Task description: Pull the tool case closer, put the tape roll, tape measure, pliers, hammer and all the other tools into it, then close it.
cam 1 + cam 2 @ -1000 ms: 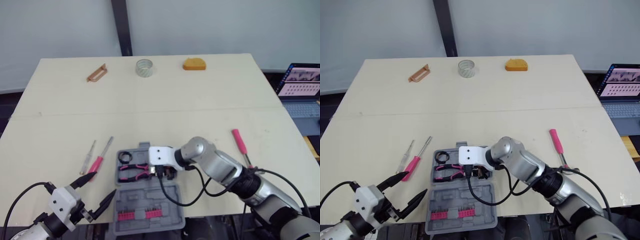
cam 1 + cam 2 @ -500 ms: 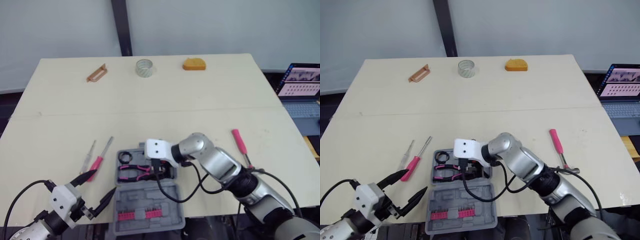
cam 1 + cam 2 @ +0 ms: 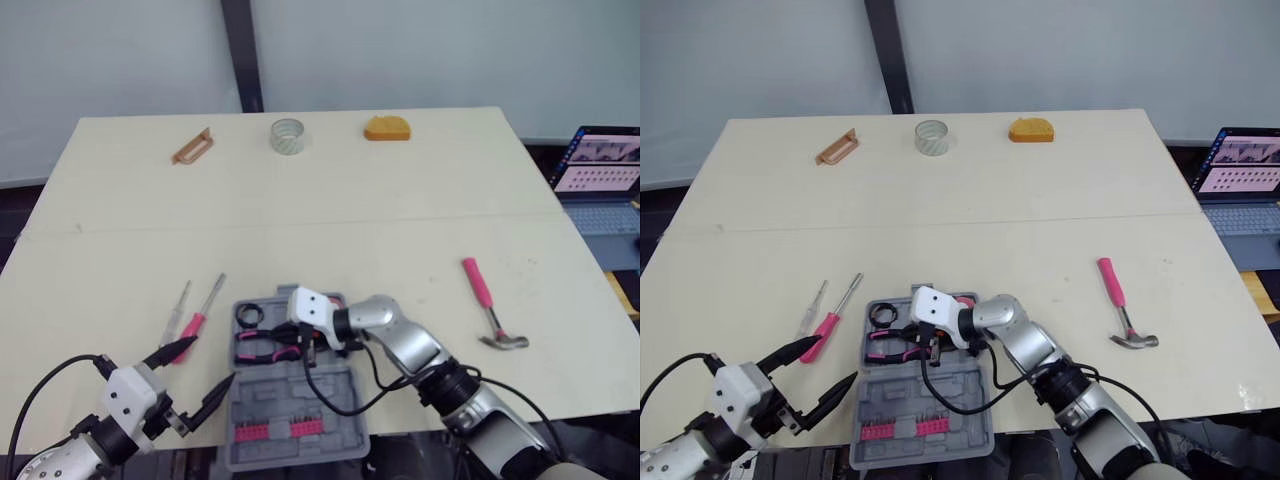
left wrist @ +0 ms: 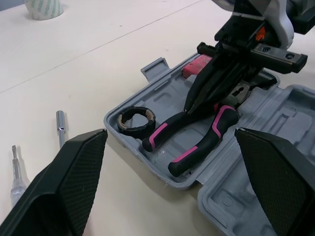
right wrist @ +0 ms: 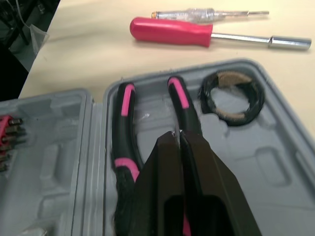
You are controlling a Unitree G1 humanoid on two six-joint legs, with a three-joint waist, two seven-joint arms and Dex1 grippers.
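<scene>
You have the grey case (image 3: 265, 395) open at the near edge, pliers (image 3: 262, 346) and black ring (image 3: 250, 315) inside; hammer (image 3: 478, 285) lies right of it, tape roll (image 3: 287, 135) far.

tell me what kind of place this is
Likely a robotics lab or workshop bench: a plain pale table holds an open grey tool case and loose hand tools such as a hammer, and a laptop sits open beside the table.

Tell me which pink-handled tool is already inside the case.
The pliers, lying in the tool case; the pink screwdriver and hammer lie outside on the table.
</scene>
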